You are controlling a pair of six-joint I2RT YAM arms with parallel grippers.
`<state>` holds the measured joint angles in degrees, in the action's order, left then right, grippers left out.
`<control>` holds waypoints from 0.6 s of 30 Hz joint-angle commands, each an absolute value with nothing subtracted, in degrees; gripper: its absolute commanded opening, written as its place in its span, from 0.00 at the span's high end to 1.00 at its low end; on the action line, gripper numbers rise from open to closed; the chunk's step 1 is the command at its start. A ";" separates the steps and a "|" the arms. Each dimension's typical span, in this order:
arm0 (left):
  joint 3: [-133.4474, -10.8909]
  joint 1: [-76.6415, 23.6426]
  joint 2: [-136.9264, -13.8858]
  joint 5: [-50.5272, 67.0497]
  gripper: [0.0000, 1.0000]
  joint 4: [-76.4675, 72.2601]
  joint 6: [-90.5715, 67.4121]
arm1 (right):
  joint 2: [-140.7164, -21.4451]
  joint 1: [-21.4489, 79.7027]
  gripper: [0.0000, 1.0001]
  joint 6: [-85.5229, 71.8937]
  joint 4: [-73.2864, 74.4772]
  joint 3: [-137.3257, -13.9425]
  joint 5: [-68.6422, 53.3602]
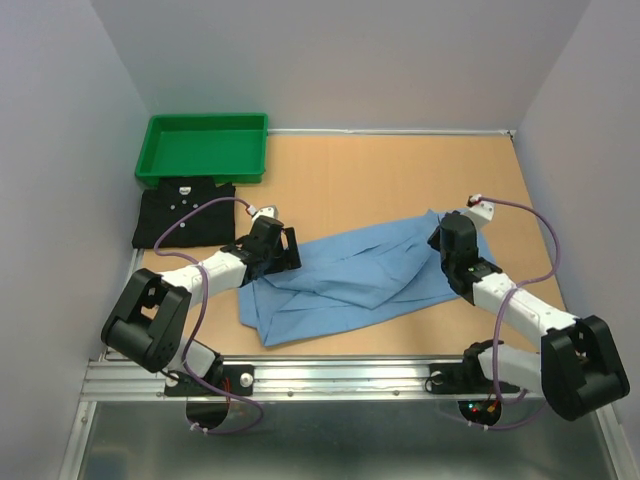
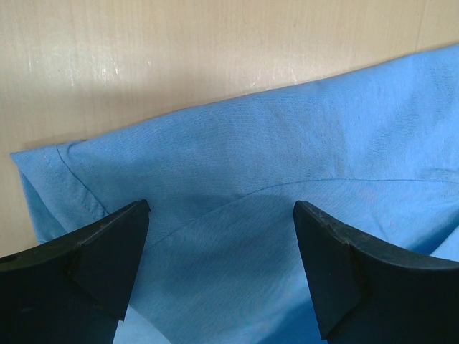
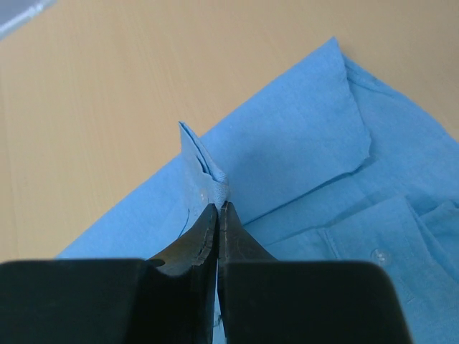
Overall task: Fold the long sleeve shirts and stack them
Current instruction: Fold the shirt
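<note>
A light blue shirt point(image 1: 350, 275) lies crumpled across the middle of the table, partly folded. My right gripper point(image 3: 219, 206) is shut on a pinched fold of its cloth near the collar point(image 3: 337, 107); a small button point(image 3: 378, 256) shows to the right. At the shirt's left edge my left gripper point(image 2: 221, 215) stands open, its two dark fingers point(image 2: 107, 251) wide apart over the blue cloth point(image 2: 287, 143) with nothing gripped. A black shirt point(image 1: 185, 215) with small white buttons lies folded at the far left, in front of the tray.
A green plastic tray point(image 1: 203, 147) stands at the back left, touching the black shirt's far edge. Bare brown tabletop point(image 1: 400, 180) stretches behind the blue shirt. White walls close in the left, back and right sides.
</note>
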<state>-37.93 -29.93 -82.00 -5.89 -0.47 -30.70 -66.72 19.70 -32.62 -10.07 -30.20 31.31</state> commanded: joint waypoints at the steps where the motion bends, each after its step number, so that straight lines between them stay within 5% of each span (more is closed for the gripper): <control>1: -37.97 -30.23 -81.47 -4.92 0.06 3.69 -31.02 | -63.19 17.67 0.96 -32.78 -19.33 -27.34 33.58; 12: -38.94 -30.23 -80.86 -5.01 0.05 4.39 -30.41 | -69.61 16.88 0.96 -38.67 -18.99 -24.35 37.00; 18: -38.67 -30.23 -81.12 -4.39 0.05 4.48 -30.67 | -57.24 16.88 0.99 -33.76 -17.40 -23.55 31.56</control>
<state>-38.28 -29.93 -81.87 -5.37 0.80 -30.52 -65.78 17.21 -36.60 -14.74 -23.57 33.17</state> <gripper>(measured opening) 0.942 0.036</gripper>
